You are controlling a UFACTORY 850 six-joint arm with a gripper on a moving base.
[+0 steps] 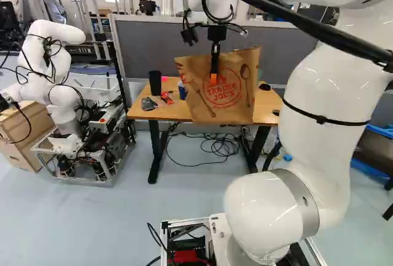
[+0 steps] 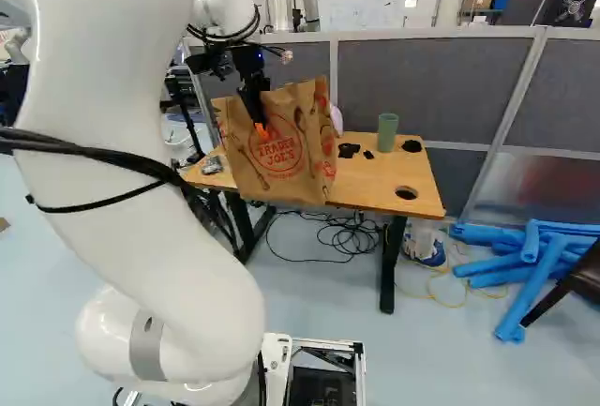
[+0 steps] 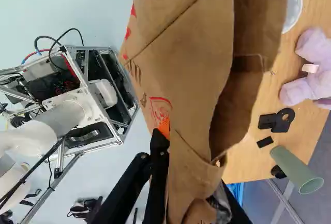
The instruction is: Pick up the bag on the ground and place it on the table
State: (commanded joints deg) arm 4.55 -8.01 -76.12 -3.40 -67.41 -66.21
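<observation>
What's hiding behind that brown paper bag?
Peeking past the bag are a purple soft toy, in the right base view, and, in the left, something blue and a green cup. Whatever else is behind it is covered there.

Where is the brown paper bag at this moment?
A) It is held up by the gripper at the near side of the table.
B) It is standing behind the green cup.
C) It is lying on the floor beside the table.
A, because the gripper pinches the paper bag by its wall, and the bag hides part of the table's near edge in both base views.
</observation>
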